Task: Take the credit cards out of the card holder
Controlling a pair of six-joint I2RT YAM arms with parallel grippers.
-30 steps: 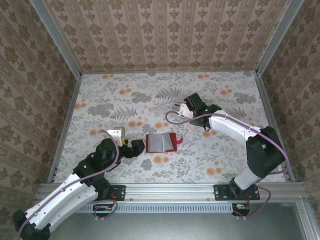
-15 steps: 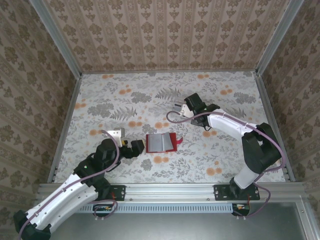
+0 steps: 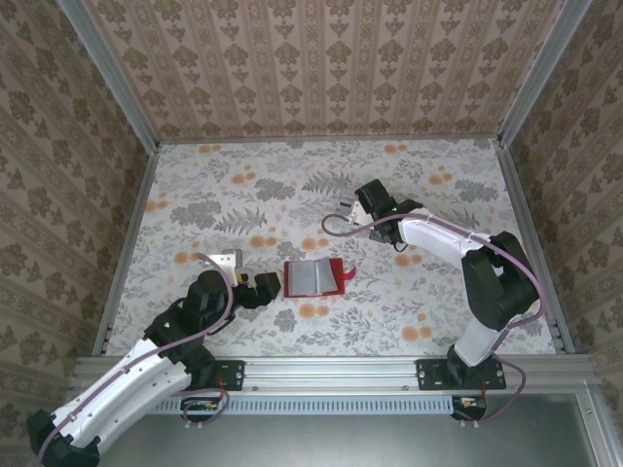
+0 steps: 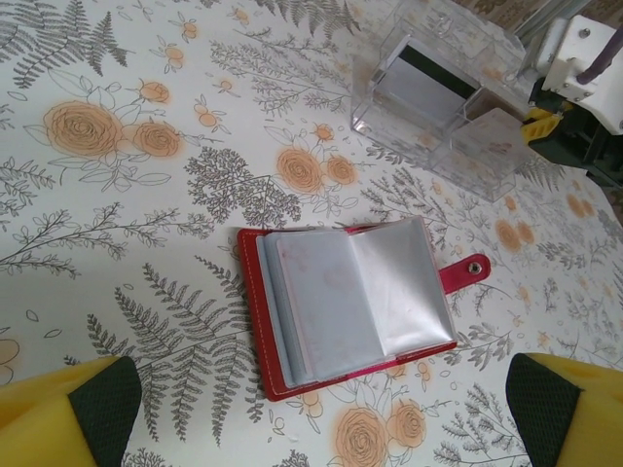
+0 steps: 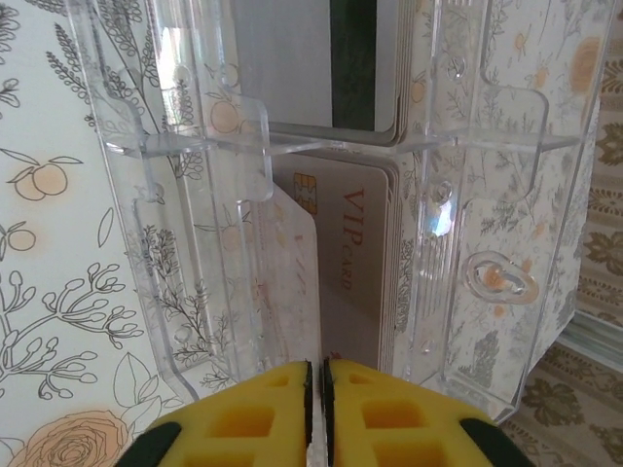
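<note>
1. The left gripper (image 4: 316, 413) hangs wide open and empty, near the card holder.
2. The card holder (image 4: 389, 292) lies open mid-table. The clear box's cards look thin, stiff and slippery, so pinch a free edge.
3. Farther, the right gripper (image 5: 316, 389), nearly closed, holds nothing at the clear box (image 5: 467, 195).

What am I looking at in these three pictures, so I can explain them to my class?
Two robot arms bolted to a flowery table. One picture looks down from above; the other two come from cameras on each wrist. On the table lie an open red card holder and a clear plastic box holding cards. The left gripper is open and empty, near the card holder. The right gripper, at the box, seems empty.
</note>
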